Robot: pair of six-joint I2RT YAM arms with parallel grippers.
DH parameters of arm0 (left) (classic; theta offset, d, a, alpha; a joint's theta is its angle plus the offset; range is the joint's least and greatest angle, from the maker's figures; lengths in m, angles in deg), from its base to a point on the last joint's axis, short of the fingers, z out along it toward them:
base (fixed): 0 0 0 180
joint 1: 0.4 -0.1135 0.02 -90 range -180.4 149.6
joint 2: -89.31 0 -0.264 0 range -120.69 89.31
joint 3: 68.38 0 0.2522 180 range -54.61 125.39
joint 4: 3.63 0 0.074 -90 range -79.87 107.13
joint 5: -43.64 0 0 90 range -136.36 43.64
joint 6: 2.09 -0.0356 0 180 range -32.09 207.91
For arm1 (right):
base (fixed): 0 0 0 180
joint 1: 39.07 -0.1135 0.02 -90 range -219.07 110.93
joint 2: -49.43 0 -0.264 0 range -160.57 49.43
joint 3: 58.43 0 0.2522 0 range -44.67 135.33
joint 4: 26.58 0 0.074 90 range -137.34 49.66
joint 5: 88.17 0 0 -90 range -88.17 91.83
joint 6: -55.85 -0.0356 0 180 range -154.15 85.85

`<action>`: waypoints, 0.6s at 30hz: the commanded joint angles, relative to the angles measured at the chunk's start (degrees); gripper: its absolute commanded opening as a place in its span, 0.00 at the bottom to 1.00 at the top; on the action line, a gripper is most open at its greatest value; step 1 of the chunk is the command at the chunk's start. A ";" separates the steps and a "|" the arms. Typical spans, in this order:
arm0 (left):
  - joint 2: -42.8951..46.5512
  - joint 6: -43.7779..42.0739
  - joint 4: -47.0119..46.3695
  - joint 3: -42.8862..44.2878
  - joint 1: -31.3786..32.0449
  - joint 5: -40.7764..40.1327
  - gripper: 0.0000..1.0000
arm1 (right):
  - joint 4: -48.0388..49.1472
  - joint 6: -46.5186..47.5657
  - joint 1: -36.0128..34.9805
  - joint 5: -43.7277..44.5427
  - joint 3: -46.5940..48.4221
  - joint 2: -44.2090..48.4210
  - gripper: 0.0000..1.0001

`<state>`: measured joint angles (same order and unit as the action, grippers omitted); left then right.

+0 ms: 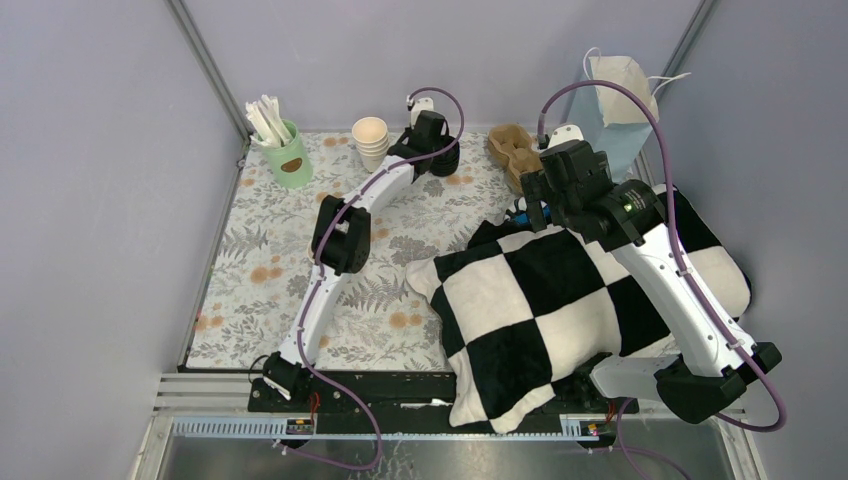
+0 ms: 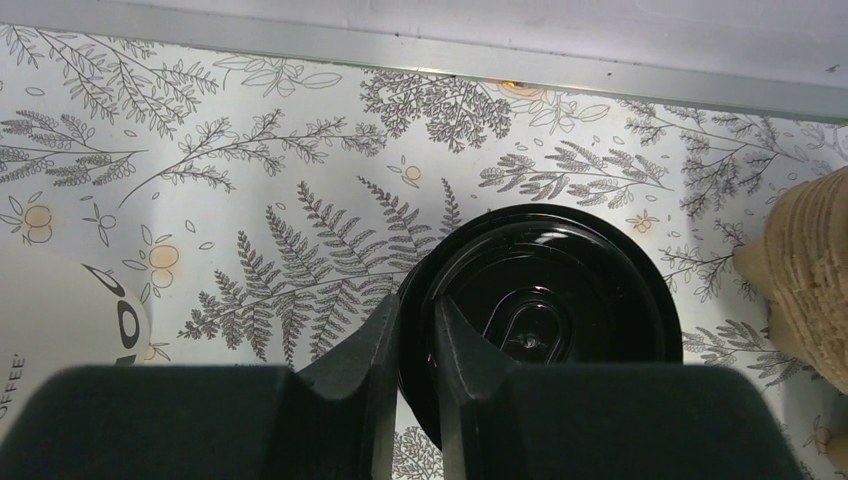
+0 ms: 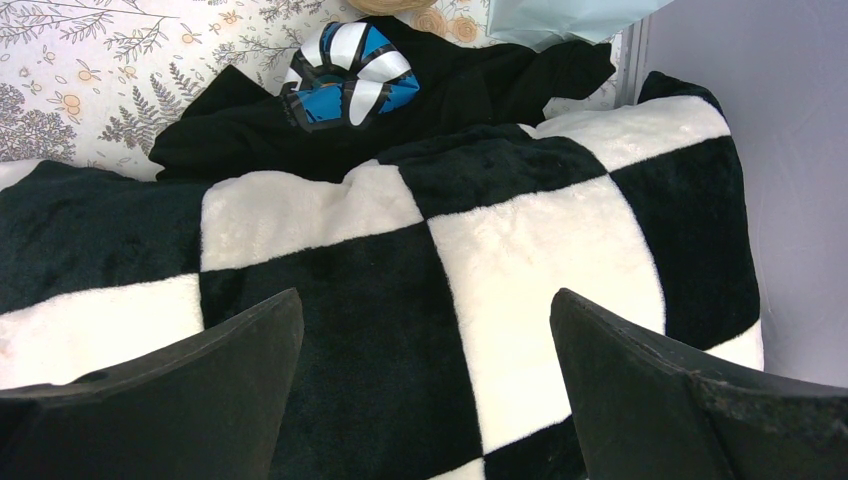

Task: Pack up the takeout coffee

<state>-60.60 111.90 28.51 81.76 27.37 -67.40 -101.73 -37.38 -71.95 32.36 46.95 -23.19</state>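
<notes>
Left tool (image 2: 416, 325) astride black lid (image 2: 570, 290); mint cup (image 1: 291, 160) holds sticks (image 1: 266, 118)

Stretched long to the far middle with left arm (image 1: 340, 235), left gripper (image 2: 415, 310) down low, pinched to a narrow slit. Over on the right, right arm (image 1: 680, 290) folded, right gripper (image 3: 425, 300) spread wide.

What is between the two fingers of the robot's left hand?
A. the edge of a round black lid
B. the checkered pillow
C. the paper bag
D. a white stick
A: in the left wrist view, the rim of the black lid sits in the narrow gap of the left hand.
</notes>
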 commanded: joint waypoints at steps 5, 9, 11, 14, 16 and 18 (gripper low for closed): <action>1.66 -0.15 -2.20 4.07 -0.46 -1.22 0.18 | 1.05 0.67 0.41 0.69 -0.18 0.44 1.00; 2.15 0.13 -2.19 4.17 -0.45 -1.02 0.15 | 1.07 0.76 0.37 1.00 -0.24 0.72 1.00; 2.40 0.26 -2.05 4.08 -0.44 -0.91 0.15 | 1.05 0.70 0.35 0.94 -0.21 0.81 1.00; 2.67 0.36 -1.59 3.99 -0.53 -1.02 0.15 | 1.20 0.84 0.44 1.02 -0.21 0.98 1.00; 2.77 0.35 -1.34 3.78 -0.67 -0.95 0.16 | 1.28 0.85 0.38 1.23 -0.21 1.15 1.00; 2.86 0.82 -1.17 3.23 -0.86 -0.79 0.18 | 1.35 0.93 0.38 1.26 -0.21 1.29 1.00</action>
<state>-60.60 111.90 28.55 83.25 27.28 -67.64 -101.33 -36.96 -71.91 32.38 46.95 -23.15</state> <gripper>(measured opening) 0.174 0.994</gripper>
